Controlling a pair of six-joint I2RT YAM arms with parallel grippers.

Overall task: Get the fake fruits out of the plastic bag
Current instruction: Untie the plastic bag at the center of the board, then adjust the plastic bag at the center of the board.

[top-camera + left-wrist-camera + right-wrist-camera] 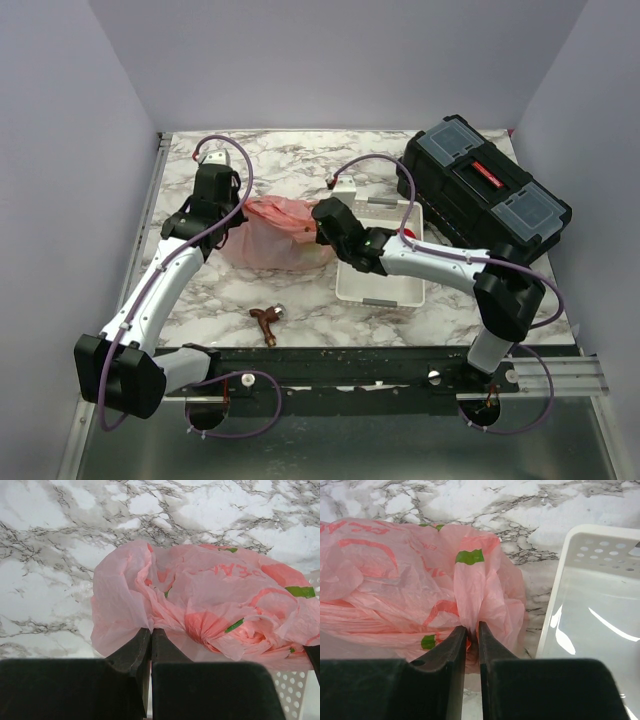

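One thin, crinkly translucent pink plastic bag, printed with red and green fruit shapes, bunched and lumpy on the grey-veined white marble tabletop, just beside the white perforated plastic tray; left gripper clamped on its left edge; right gripper pinching an upright fold.

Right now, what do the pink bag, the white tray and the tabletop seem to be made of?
The pink bag looks like thin plastic film: translucent, finely crinkled, faintly shiny. The white tray seems rigid moulded plastic, glossy, with bright reflections on its floor and punched holes in its wall. The tabletop is smooth and marble-patterned; real stone or printed laminate, I cannot tell.
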